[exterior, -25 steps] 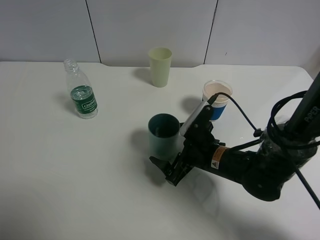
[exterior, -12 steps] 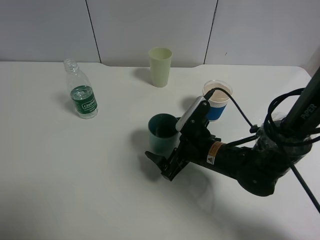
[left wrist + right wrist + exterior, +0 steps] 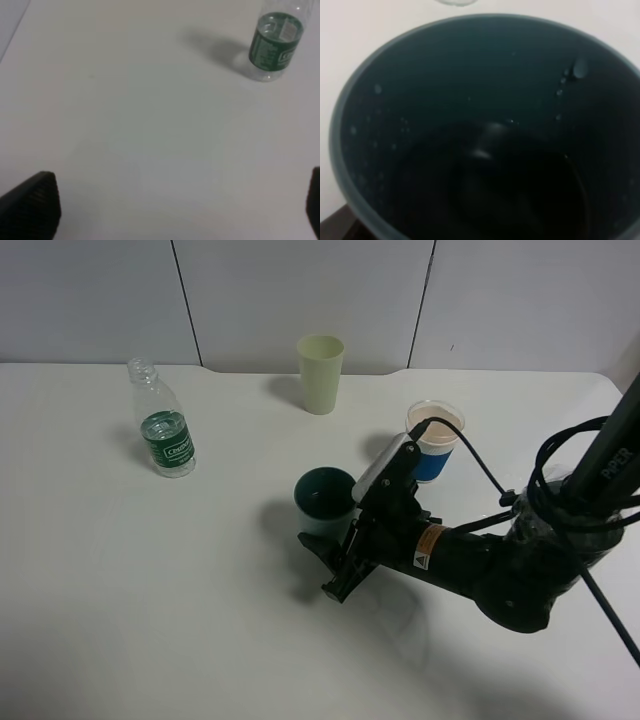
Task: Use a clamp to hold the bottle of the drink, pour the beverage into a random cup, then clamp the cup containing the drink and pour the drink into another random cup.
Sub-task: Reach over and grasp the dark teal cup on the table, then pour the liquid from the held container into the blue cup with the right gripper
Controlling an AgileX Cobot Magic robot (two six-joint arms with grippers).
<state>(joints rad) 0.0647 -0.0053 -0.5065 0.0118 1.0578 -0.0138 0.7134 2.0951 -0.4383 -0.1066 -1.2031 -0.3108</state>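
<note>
finding: the right gripper (image 3: 328,560) is now clamping the lower wall of the dark green cup (image 3: 325,498). a moment ago its jaws were standing wide on either side of that cup; they have since drawn in against it. the cup is resting upright on the table (image 3: 150,600) and does not appear to be lifted yet.

the right wrist camera is looking straight down into the cup. drops are clinging to its inner wall and a shallow pool of drink (image 3: 520,200) is lying at the bottom, so the first pour is judged done.

the bottle (image 3: 163,430) is standing upright and uncapped, well apart to the cup's left and farther back. the blue-banded cup (image 3: 434,440) is sitting near the cup's right side, slightly behind it. the pale cup (image 3: 320,372) is standing well behind. the left gripper (image 3: 172,207) is hanging fully open, holding nothing.

assessment: this grip is opening the second pour. the next move is calling for a level lift and a short carry to the blue-banded cup. any early tilting is risking a spill.
</note>
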